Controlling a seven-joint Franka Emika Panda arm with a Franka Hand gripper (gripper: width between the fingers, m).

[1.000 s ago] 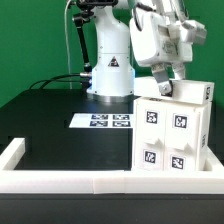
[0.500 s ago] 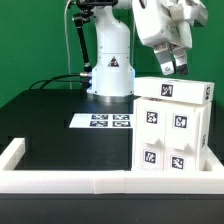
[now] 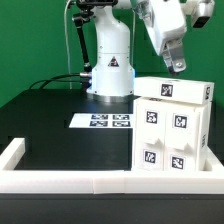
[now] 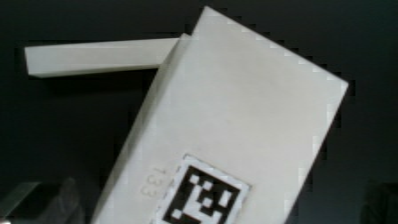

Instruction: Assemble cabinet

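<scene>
Hanging over one cabinet [image 3: 172, 135] — one marker board [image 3: 102, 121] nearby — jaws, gap unclear.

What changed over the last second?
The gripper rose away from the top of the cabinet, drifting slightly toward the exterior view's right; nothing shows in it. The cabinet and the marker board stayed put.

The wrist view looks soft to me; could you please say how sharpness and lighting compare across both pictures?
Wrist view: the cabinet is fairly sharp, its marker tag clear-edged, with no glare on the white faces. Exterior view: also fairly sharp and evenly lit, the cabinet's tags distinct, the gripper slightly soft.
</scene>
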